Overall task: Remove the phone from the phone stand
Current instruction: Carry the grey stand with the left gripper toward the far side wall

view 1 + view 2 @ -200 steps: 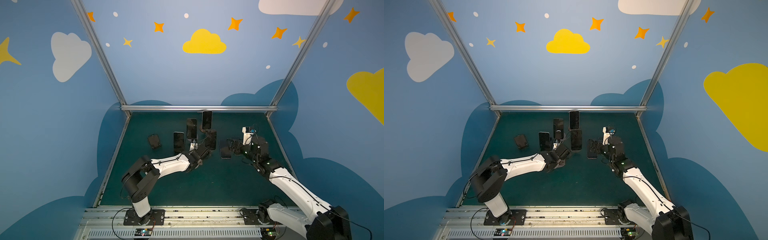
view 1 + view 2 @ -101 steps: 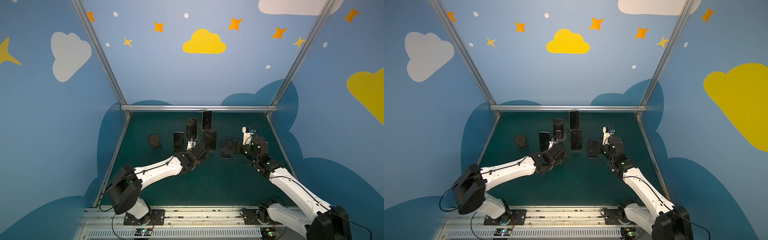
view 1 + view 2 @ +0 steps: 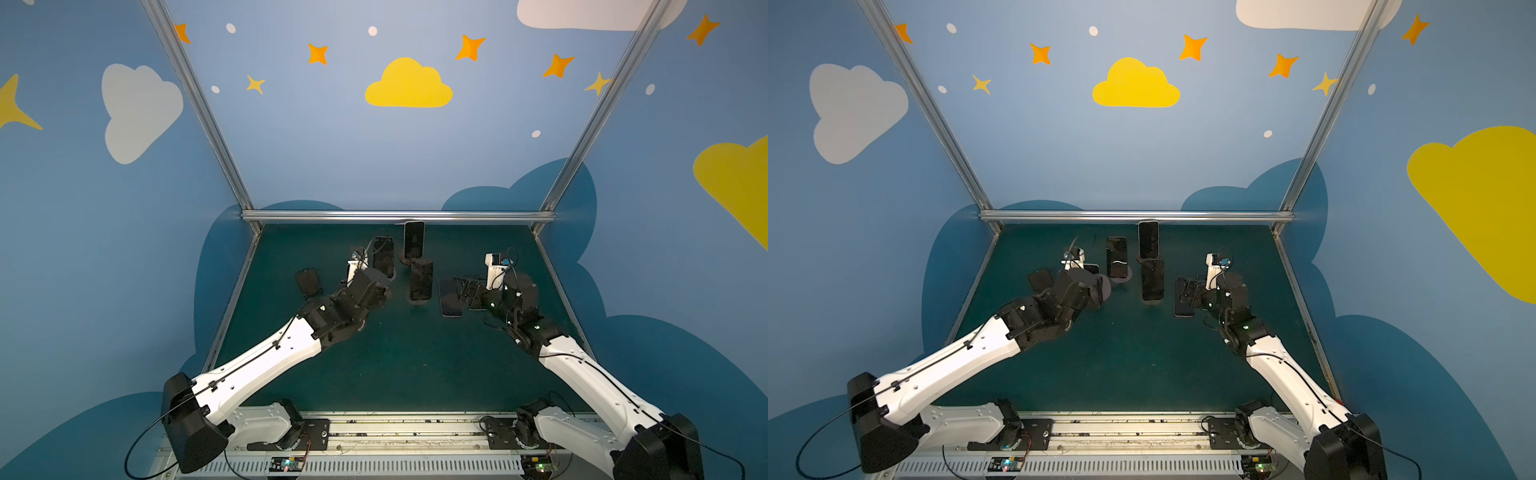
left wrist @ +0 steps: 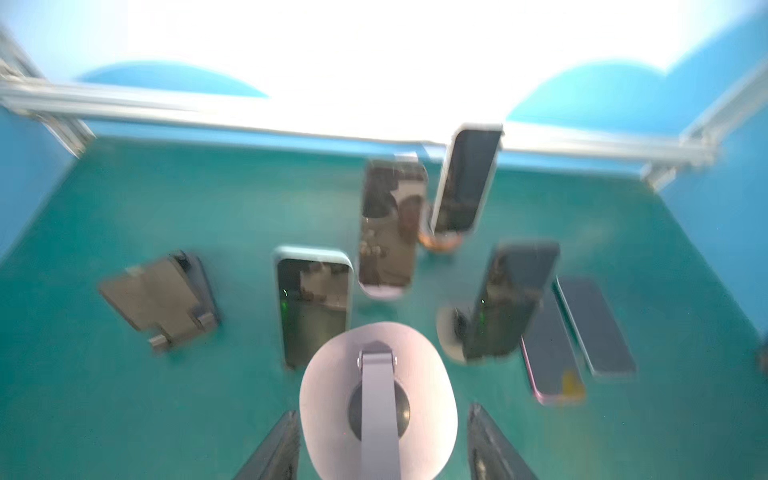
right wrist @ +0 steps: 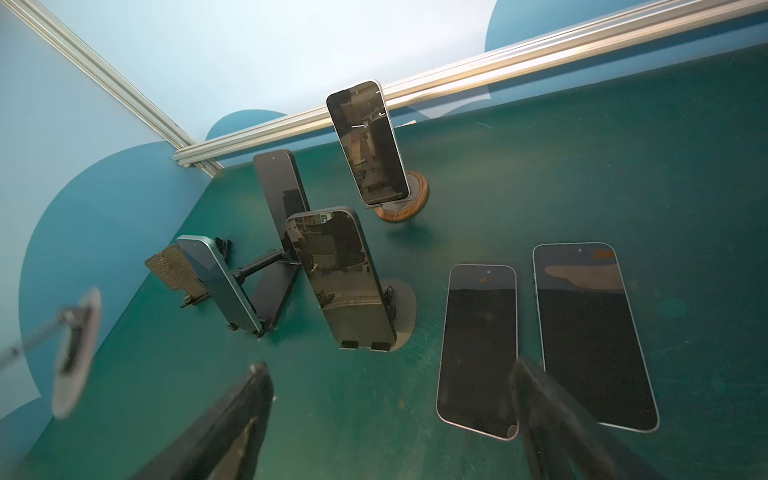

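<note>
Sitting between the left fingers (image 4: 278, 449), the phone stand (image 4: 378, 399) is lavender, round-based.

The bench (image 3: 395, 365) is dark teal. The walls (image 3: 332, 158) are blue, patterned with a yellow cloud (image 3: 408, 85), white clouds (image 3: 141, 110) and orange stars (image 3: 470, 47). Phone screens (image 5: 372, 143) are glossy black. The flat phone (image 5: 478, 349) is pink-edged and the standing phone (image 5: 220, 278) green-edged. One stand base (image 5: 419, 195) shows brown wood grain, and the round stand (image 4: 332, 395) is pale lilac. The arms (image 3: 266, 365) are white with black joints.
</note>
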Robot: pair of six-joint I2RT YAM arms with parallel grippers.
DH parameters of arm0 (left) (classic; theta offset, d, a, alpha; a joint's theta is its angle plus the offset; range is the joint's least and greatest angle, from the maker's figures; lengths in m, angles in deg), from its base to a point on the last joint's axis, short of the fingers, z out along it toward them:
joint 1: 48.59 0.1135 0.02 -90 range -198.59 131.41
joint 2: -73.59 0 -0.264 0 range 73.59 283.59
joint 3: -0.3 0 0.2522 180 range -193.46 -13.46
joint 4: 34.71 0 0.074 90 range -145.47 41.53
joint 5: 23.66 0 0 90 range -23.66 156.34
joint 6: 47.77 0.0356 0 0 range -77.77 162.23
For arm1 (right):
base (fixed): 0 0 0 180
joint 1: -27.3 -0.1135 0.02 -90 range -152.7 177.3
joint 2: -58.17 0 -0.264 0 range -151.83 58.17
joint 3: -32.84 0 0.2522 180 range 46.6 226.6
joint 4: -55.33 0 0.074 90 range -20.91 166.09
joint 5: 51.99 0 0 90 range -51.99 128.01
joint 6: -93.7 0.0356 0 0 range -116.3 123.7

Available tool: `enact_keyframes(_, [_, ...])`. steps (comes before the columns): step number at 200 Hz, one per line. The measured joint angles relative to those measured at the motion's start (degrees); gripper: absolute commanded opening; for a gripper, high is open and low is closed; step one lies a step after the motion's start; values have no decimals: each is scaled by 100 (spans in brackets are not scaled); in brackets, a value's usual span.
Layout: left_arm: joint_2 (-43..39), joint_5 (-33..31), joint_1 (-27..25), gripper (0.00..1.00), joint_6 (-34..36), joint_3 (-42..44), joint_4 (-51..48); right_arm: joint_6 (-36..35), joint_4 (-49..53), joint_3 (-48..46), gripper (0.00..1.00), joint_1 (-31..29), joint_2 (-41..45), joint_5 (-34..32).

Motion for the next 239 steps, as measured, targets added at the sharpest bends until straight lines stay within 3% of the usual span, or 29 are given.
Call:
enact_keyframes(44, [372, 588, 1657, 47, 254, -498, 201, 0, 0, 0, 89, 0, 28, -2])
enact_keyframes(91, [1808, 1263, 2656, 48, 380, -1738, 509, -2, 2, 0, 89, 0, 26, -57])
enact_keyframes(163, [4144, 1615, 3289, 48, 437, -3093, 610, -9, -4, -7, 89, 0, 22, -273])
enact_keyframes(239, [5333, 1832, 3327, 49, 369, -4037, 87, -2, -4, -11, 89, 0, -245, -348])
